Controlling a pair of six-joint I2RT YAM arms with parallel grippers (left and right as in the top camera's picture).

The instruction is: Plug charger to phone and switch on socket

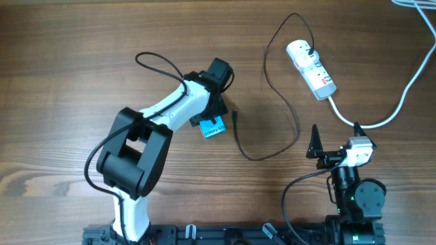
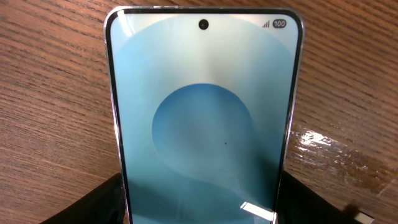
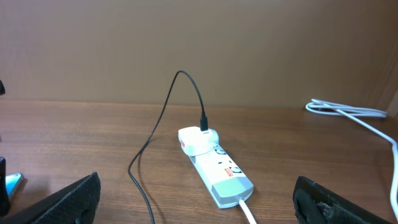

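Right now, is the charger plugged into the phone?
Out. In the overhead view the plug tip of the charger lies loose beside the phone, a gap between them.

We've got the phone (image 1: pixel 213 128) left of centre, teal-blue screen lit and facing up. The charger (image 1: pixel 294 119), a thin black cable, is plugged into the socket (image 1: pixel 311 68). It loops down the table, and its plug tip (image 1: pixel 235 116) lies just beside the phone, apart from it. The socket is a white strip lying flat and slanted at upper right.
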